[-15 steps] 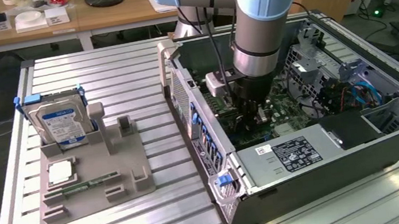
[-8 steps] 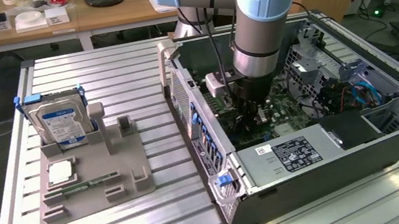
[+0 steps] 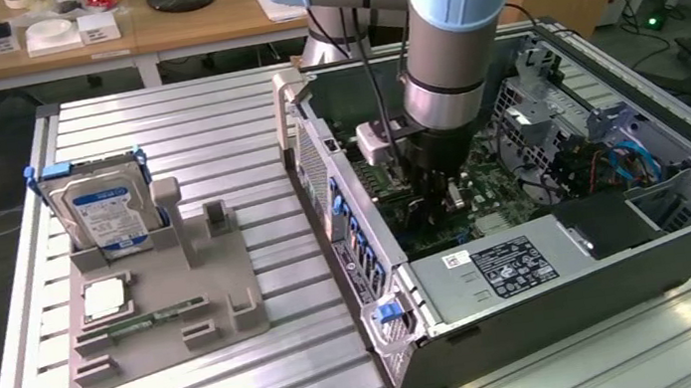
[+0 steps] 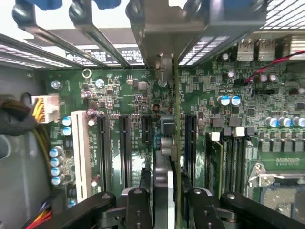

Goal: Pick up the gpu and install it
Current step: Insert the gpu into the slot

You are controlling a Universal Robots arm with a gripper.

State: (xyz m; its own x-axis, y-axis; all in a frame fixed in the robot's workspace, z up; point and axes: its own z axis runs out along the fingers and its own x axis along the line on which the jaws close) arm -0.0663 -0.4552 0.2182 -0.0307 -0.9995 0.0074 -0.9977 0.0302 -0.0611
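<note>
Gripper [image 4: 164, 202]: inside the open computer case [image 3: 673, 246], fingers [image 4: 138, 205] straddling the top edge of the gpu; whether they clamp it or have let go cannot be told.
Gpu [image 4: 175, 129]: standing edge-on, upright on the motherboard [image 4: 119, 95], apparently in an expansion slot, among the parallel black slots [image 4: 125, 143].
Gpu handling: judged light, stiff, thin; fragile at components and edge contacts. Hold the bare top edge, press straight down.
Tray [image 3: 198, 294]: on the table [image 3: 189, 124], at 9 o'clock from the case in the exterior view, holding the hard drive [image 3: 107, 210] and CPU chip [image 3: 106, 299].
</note>
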